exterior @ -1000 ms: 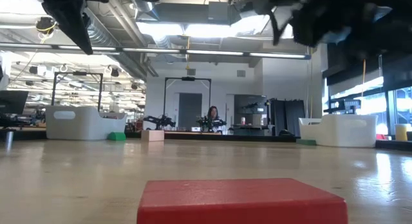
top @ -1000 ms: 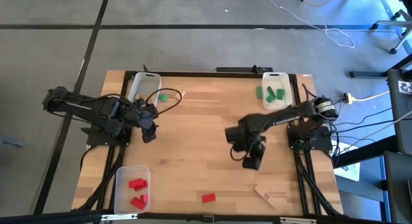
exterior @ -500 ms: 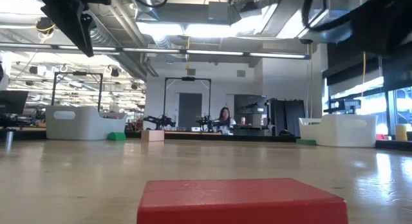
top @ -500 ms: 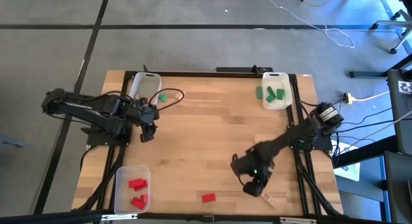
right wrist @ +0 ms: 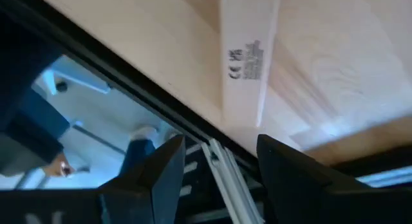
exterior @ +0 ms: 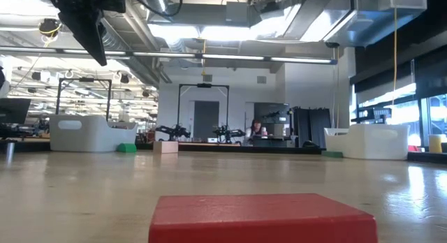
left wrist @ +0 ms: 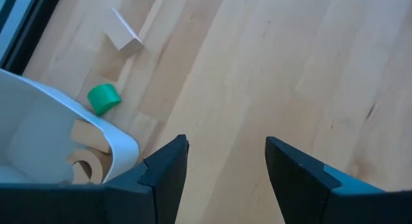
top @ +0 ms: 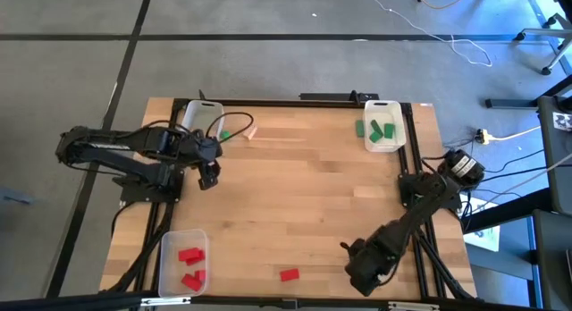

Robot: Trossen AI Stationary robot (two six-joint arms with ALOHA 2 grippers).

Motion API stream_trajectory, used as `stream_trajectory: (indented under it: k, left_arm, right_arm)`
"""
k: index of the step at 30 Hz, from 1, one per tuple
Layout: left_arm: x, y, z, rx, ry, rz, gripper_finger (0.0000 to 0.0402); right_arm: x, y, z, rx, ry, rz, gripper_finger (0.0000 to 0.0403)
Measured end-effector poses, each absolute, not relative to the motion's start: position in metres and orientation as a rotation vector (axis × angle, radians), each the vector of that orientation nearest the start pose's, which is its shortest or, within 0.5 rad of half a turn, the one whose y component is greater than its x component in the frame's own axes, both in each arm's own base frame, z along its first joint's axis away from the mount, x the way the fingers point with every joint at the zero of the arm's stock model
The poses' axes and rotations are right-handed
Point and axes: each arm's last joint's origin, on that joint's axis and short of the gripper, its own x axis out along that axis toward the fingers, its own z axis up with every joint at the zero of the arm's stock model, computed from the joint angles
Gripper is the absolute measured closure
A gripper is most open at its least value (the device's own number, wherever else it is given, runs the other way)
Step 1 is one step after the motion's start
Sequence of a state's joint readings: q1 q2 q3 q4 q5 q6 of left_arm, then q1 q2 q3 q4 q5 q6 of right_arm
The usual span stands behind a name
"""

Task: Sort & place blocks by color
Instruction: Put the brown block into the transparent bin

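Wood block sits near the table edge under the open, empty right gripper; a nudge may tip it off.

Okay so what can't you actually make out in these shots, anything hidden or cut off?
- Wooden block under the right claw: high view, the arm covers it; the right wrist view shows only a printed wooden piece.
- Wooden pieces in the left bin: left wrist view, its wall hides most of them.
- Red block: low view, the bottom edge cuts it off.
- Left claw: low view, cut off at the top.
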State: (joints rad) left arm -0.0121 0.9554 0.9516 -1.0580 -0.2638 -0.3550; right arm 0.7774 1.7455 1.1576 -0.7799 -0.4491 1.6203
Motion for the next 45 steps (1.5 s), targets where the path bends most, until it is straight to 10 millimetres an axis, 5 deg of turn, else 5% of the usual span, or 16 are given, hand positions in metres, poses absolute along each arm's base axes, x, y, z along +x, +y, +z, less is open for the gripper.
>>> stream_trajectory:
  k: [23,31,45]
  left_arm:
    - [0.159,0.015,0.295,-0.204,0.99,0.462,0.0202]
    - [0.159,0.015,0.295,-0.204,0.99,0.463,0.0202]
    - [0.159,0.015,0.295,-0.21,0.989,0.466,0.0202]
  right_arm:
    - [0.209,0.262,0.119,0.749,1.888,-0.522,0.0206]
    - [0.212,0.258,0.116,0.723,1.83,-0.556,0.0274]
    - [0.228,0.235,0.12,0.575,1.826,-0.54,0.0275]
